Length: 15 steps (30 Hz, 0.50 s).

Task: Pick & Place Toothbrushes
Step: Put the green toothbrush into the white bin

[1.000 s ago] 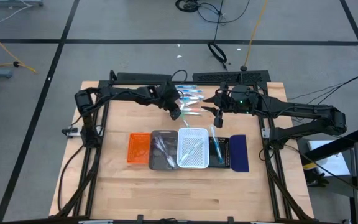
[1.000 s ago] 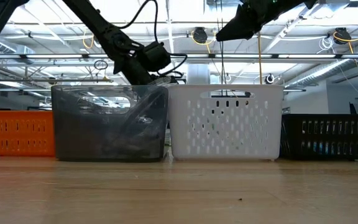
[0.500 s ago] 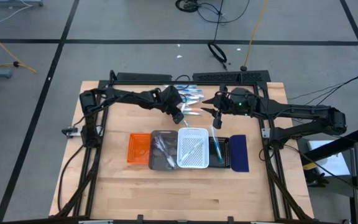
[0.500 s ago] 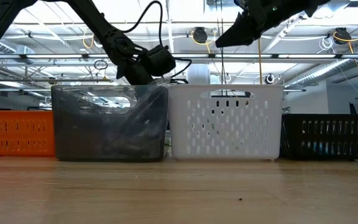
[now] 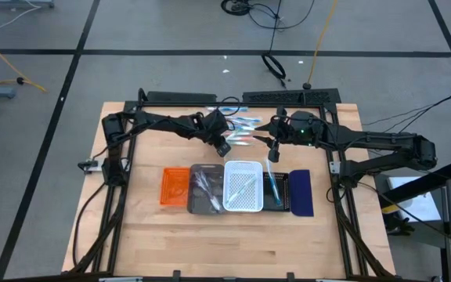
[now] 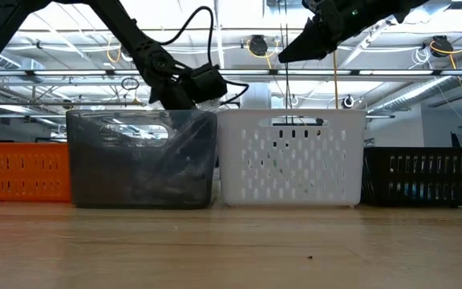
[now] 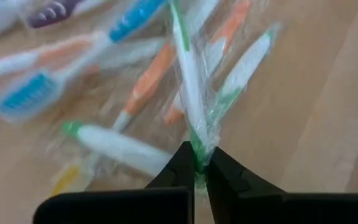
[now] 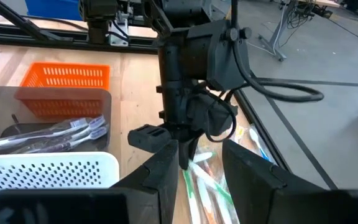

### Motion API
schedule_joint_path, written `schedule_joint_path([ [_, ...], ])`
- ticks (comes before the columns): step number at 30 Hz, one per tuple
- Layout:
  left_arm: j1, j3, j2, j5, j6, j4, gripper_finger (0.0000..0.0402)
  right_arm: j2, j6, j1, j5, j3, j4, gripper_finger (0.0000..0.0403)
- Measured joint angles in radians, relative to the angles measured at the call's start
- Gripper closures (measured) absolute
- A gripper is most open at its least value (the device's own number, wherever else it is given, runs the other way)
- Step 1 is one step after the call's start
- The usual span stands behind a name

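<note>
A pile of wrapped toothbrushes (image 5: 243,129) in white, green, blue and orange lies on the wooden table behind the row of trays, and shows close up in the left wrist view (image 7: 135,81). My left gripper (image 5: 225,146) (image 7: 199,169) is at the pile's left edge, shut on a green-and-white toothbrush (image 7: 188,93). My right gripper (image 5: 273,146) (image 8: 201,168) hangs open above the table at the pile's right side. It touches nothing and faces the left gripper (image 8: 182,146). More toothbrushes lie in the grey tray (image 5: 206,188), the white tray (image 5: 243,186) and the black tray (image 5: 276,188). My left gripper pinches the near end of the green-and-white toothbrush's clear wrapper (image 7: 199,152) between its two fingers (image 7: 182,168). The fingers slant down from the table's left. The toothbrush runs away from the fingertips over the other toothbrushes. Whether it is lifted clear, I cannot tell.
Five trays stand in a row near the table's middle: orange (image 5: 173,186), grey, white, black and navy (image 5: 301,192). Metal frame rails (image 5: 116,168) run along the table's left, right and far sides. Bare wood lies in front of the trays.
My left gripper has moved a little toward the table's right edge and slightly down, to the toothbrush pile.
</note>
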Motion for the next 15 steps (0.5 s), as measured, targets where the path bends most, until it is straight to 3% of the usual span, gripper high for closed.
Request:
schedule_joint_path([
  [15,-0.025,0.000,-0.259,-0.084,0.035,-0.212,0.0398,0.000,0.003,-0.011,-0.001,0.000,-0.008,0.0287],
])
